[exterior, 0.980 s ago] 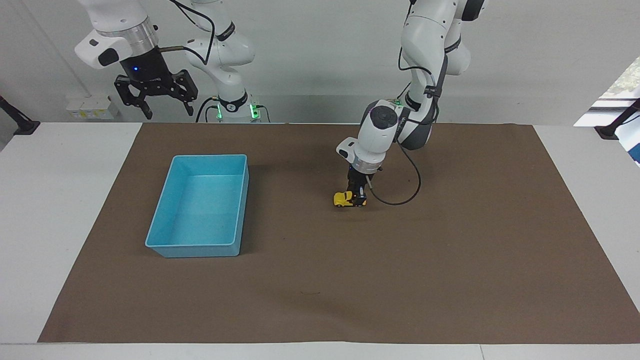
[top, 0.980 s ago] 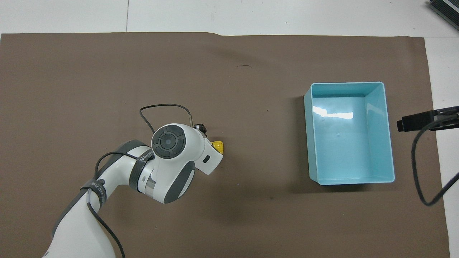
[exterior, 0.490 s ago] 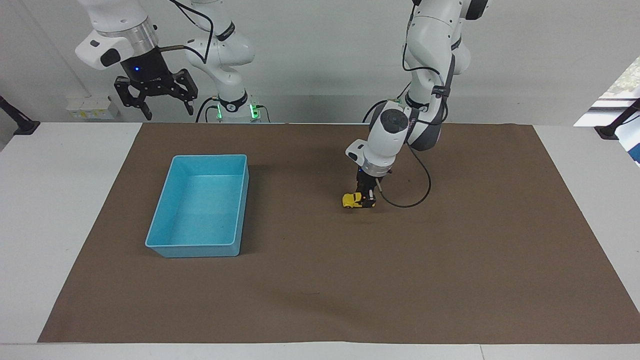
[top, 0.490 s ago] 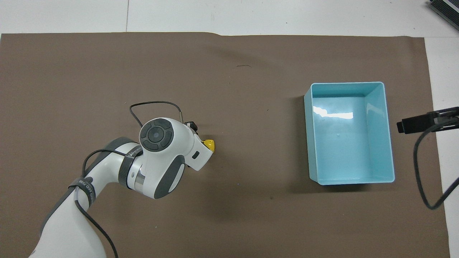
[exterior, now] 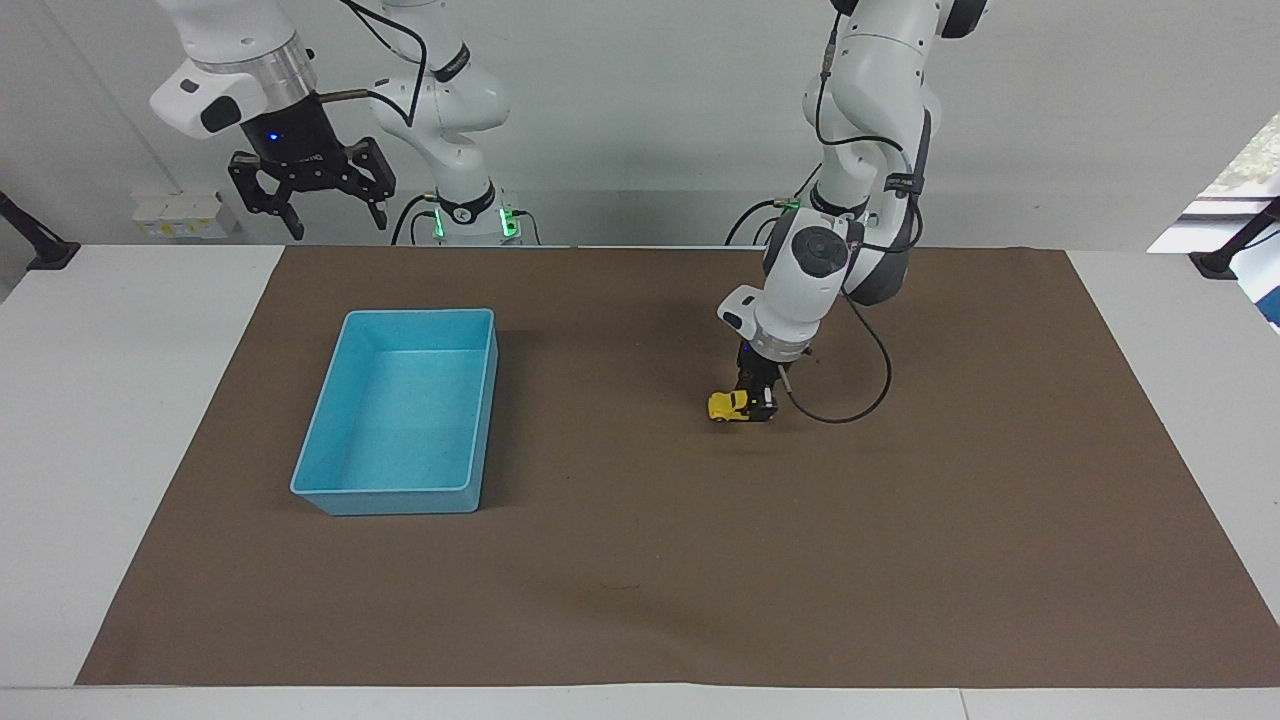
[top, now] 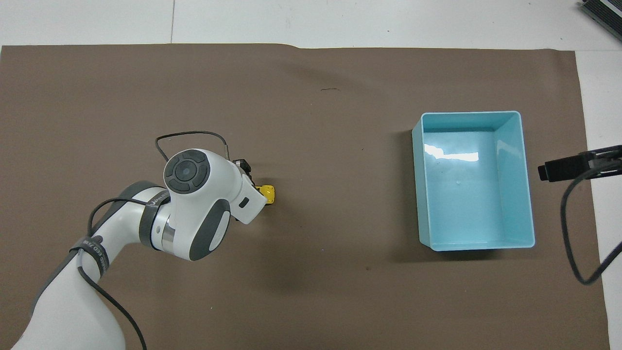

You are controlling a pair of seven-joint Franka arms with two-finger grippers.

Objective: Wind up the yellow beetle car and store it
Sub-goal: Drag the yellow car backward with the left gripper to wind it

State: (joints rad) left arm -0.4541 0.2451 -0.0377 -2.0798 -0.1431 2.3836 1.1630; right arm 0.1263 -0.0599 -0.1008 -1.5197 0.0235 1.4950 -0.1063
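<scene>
Brown mat [exterior: 900, 520] bears light blue bin [exterior: 400, 415], well apart from yellow beetle car [exterior: 727, 405].

Toy car dragged along the mat toward the left arm's end of the table

The left arm's black two-finger gripper [exterior: 757, 404], clamped on the tiny bright yellow beetle-shaped toy car [exterior: 727, 405], has slid with it over the brown paper mat [exterior: 900, 560]: in the facing view the pair has gone from slightly right of the frame's centre to a little further right and a touch lower; in the overhead view the car [top: 267, 193] has shifted leftward in the frame, away from the light blue plastic bin [top: 528, 194], and the white wrist housing covering the gripper has moved left with it.
</scene>
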